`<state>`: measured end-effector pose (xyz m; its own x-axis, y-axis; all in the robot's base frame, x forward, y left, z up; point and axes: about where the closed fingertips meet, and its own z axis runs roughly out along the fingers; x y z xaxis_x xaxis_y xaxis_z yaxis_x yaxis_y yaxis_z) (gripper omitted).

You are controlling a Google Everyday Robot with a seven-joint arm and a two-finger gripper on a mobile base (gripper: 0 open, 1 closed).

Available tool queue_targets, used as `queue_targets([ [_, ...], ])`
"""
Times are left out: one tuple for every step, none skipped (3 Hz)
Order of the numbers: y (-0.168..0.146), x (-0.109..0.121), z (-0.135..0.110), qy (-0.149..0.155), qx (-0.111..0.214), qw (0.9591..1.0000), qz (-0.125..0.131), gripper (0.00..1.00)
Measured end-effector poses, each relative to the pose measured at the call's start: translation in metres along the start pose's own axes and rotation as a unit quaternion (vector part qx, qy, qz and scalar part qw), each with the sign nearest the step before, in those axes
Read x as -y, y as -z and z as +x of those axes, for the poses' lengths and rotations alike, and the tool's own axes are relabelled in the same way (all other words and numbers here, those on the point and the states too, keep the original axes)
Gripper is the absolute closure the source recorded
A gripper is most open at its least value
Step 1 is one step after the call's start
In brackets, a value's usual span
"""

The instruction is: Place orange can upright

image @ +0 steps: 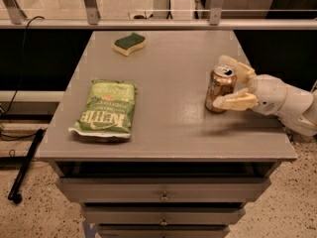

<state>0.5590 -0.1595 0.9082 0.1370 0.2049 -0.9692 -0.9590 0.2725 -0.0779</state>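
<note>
Standing upright near the grey bench's right edge, the small orange-gold aluminium can sits inside the white hand; it is not gripped.

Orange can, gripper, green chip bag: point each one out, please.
orange can point(221, 94): camera view, on its label, mid-body.
gripper point(218, 82): camera view, middle of its span, astride the upright orange can.
green chip bag point(105, 108): camera view, centre of its front.
</note>
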Motion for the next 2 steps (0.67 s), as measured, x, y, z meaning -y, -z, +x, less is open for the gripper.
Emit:
queue_targets([
  [0.003, 0.000, -0.002, 0.003, -0.006, 1.0000, 0.001, 0.00],
  [0.024, 0.004, -0.020, 0.025, -0.051, 0.9983, 0.011, 0.00],
])
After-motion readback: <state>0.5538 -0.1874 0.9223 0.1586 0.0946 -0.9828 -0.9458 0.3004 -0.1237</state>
